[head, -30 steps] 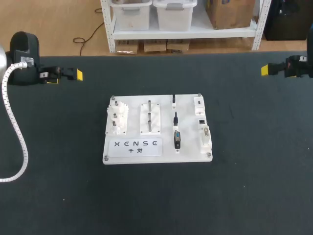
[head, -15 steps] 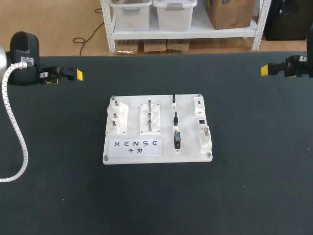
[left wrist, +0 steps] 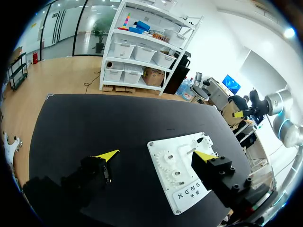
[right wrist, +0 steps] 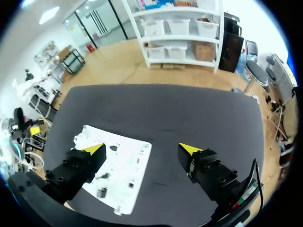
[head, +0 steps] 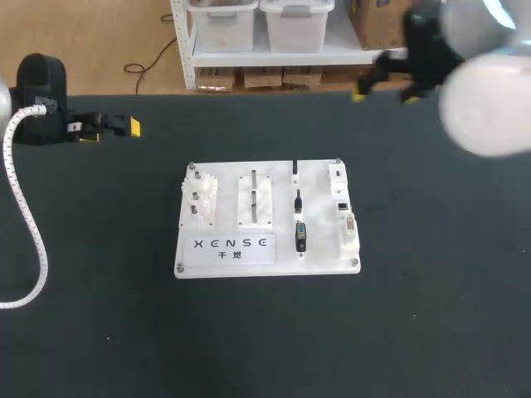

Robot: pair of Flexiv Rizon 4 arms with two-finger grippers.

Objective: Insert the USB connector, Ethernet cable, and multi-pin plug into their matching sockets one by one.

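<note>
Gaping right claw point(right wrist: 142, 149) high above black table point(right wrist: 189, 109).

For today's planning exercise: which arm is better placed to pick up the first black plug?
Right, probably. The black plugs and white sockets lie on the white rectangular board's right half, and the right arm hangs nearer them, jaws open; the left arm sits at the black table's far left.

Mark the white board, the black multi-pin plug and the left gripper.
white board point(head: 321, 224), head view, bare surface beside the plug.
black multi-pin plug point(head: 301, 236), head view, middle of its body.
left gripper point(left wrist: 155, 155), left wrist view, midway between its yellow tips.
</note>
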